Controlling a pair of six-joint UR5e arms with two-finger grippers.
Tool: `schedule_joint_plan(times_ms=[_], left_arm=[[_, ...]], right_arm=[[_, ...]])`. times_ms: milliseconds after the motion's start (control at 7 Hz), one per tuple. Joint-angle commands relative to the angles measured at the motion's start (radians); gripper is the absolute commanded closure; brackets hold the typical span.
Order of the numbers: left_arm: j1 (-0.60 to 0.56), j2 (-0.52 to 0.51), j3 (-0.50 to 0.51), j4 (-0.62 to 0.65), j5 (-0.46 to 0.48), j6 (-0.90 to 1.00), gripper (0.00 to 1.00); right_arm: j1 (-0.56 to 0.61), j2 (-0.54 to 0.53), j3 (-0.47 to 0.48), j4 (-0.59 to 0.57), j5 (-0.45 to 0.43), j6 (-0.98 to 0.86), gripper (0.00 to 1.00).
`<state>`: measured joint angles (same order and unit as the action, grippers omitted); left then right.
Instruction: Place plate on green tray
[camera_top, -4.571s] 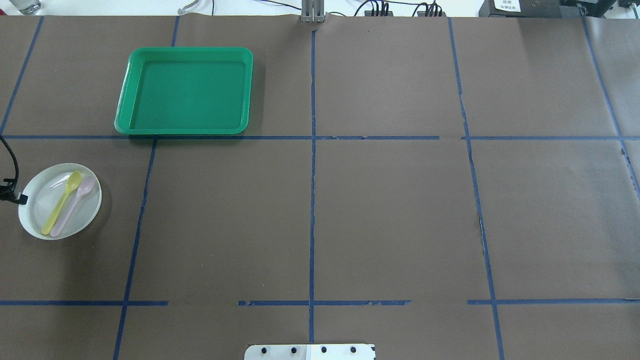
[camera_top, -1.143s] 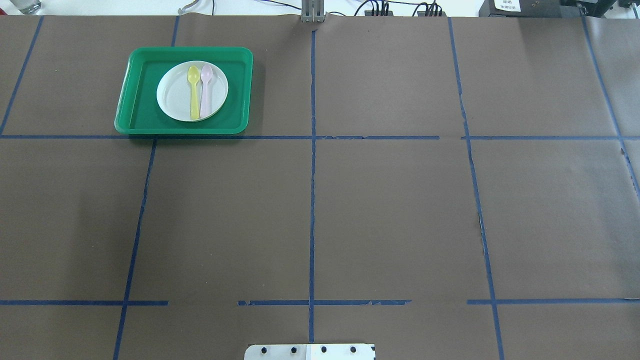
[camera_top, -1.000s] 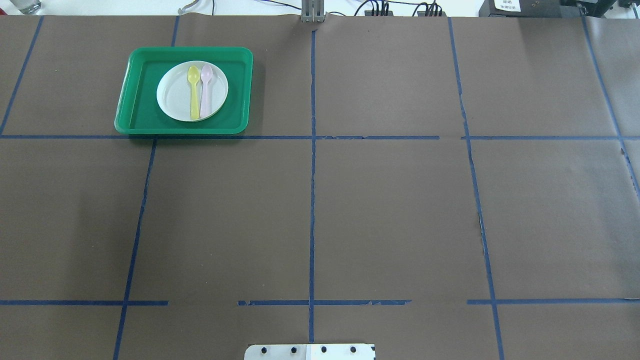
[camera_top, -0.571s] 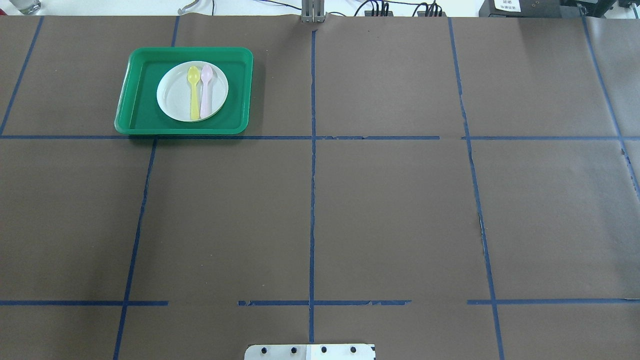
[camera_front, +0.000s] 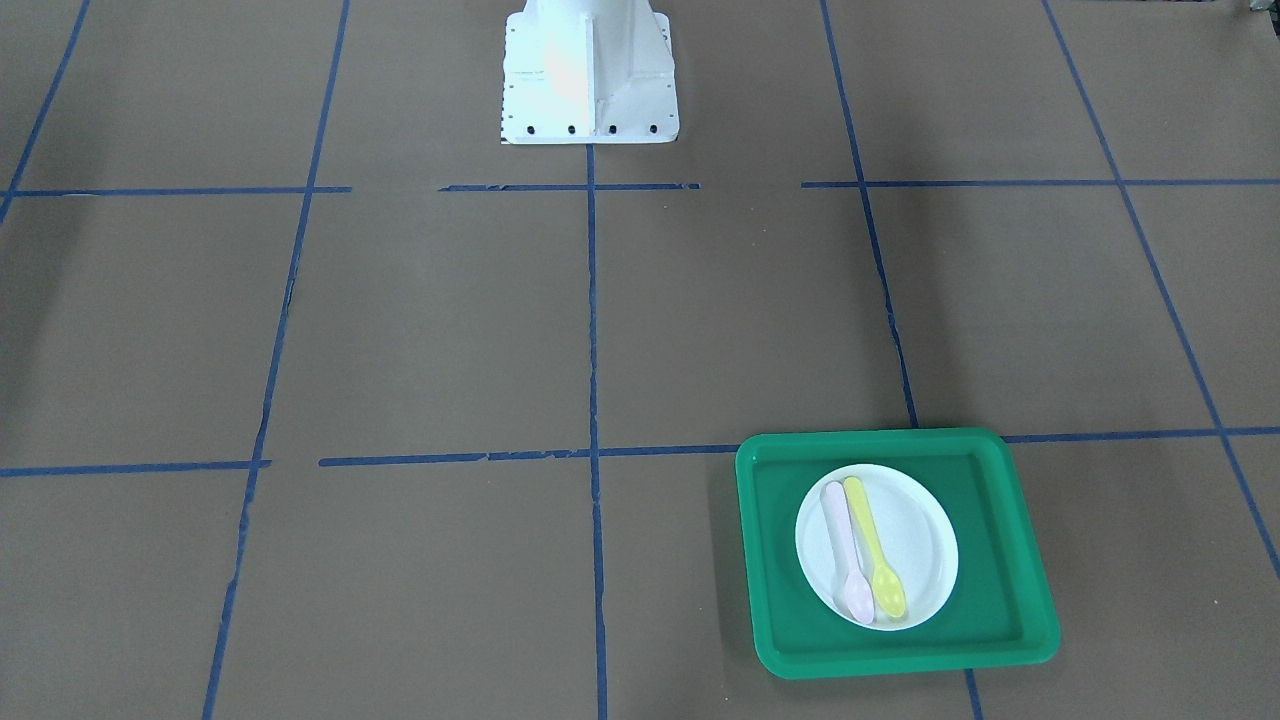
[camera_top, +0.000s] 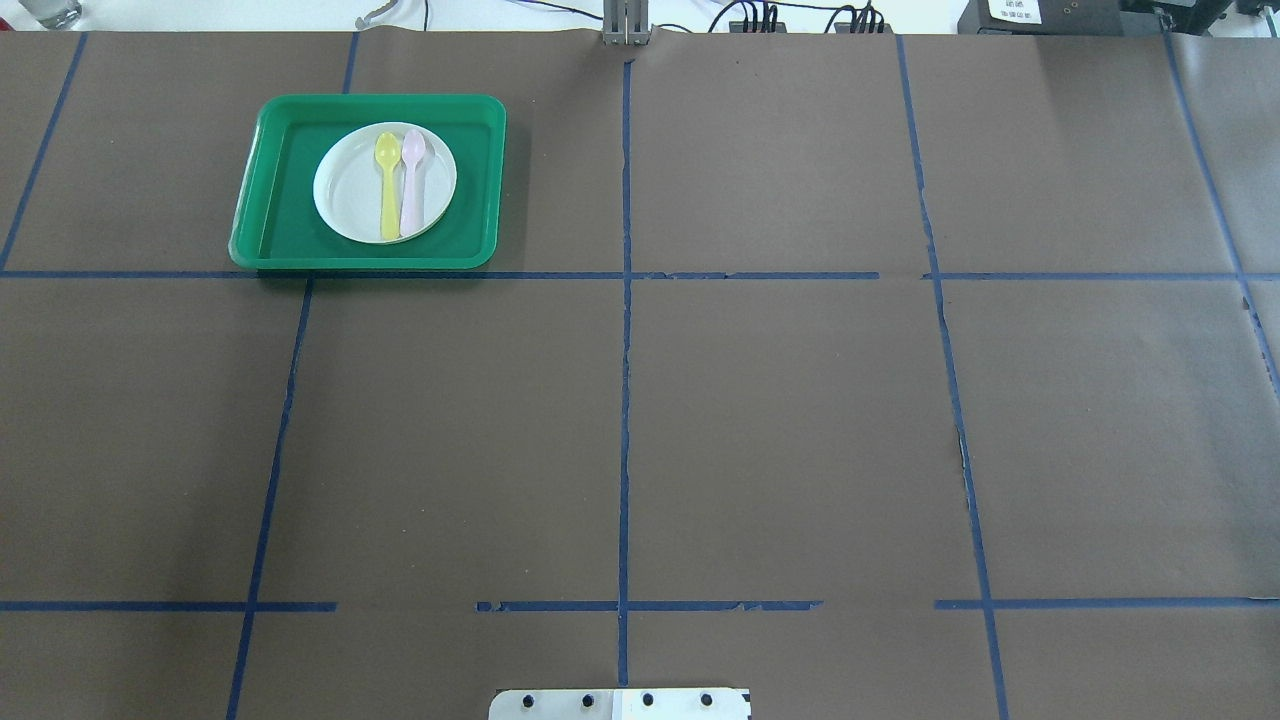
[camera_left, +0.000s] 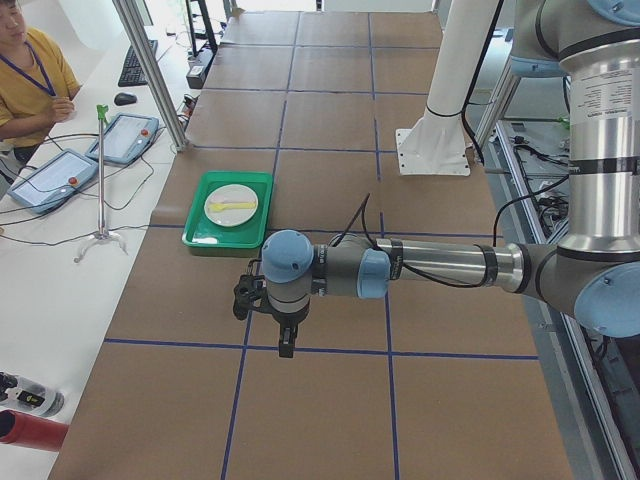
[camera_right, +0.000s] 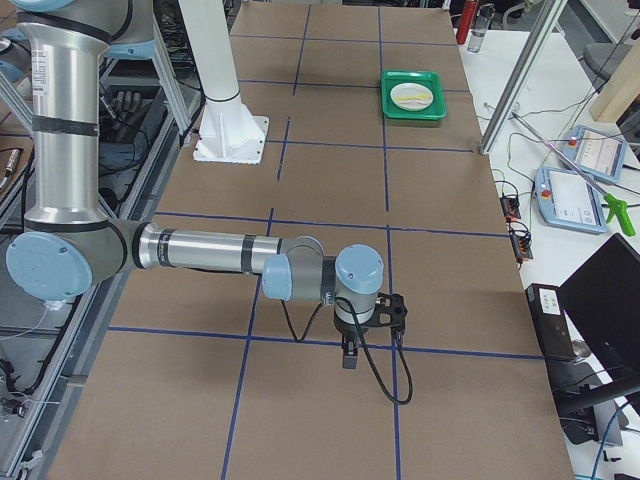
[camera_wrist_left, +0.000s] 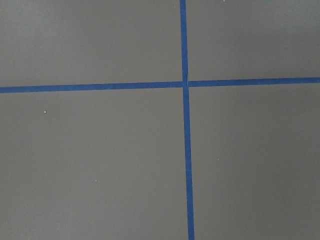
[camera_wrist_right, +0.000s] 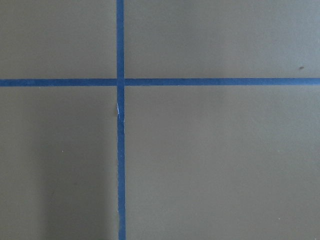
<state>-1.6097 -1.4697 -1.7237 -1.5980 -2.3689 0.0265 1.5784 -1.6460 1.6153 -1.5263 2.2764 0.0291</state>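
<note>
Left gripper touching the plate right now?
Apart. The exterior left view shows the left gripper hanging over the table, with a wide stretch of table between it and the plate, which sits in the green tray.

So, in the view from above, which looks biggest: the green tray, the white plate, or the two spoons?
Largest to smallest:
1. green tray
2. plate, lying inside the tray
3. yellow spoon and pink spoon: they look about the same size, too close to rank.

No legible text or markings.
</note>
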Motion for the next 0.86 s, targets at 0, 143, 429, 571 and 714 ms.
schedule_joint_plan(times_ms=[0,143,429,571,714], left_arm=[[0.001,-0.027,0.000,-0.005,0.000,0.004,0.00],[0.001,-0.031,-0.002,-0.004,0.000,0.007,0.00],[-0.001,-0.026,0.002,-0.002,0.002,0.000,0.00],[-0.003,0.003,-0.005,0.000,0.007,0.007,0.00],[-0.001,0.005,0.004,0.001,0.011,0.009,0.00]], right_arm=[[0.000,0.000,0.000,0.000,0.000,0.000,0.00],[0.000,0.000,0.000,0.000,0.000,0.000,0.00],[0.000,0.000,0.000,0.000,0.000,0.000,0.00],[0.000,0.000,0.000,0.000,0.000,0.000,0.00],[0.000,0.000,0.000,0.000,0.000,0.000,0.00]])
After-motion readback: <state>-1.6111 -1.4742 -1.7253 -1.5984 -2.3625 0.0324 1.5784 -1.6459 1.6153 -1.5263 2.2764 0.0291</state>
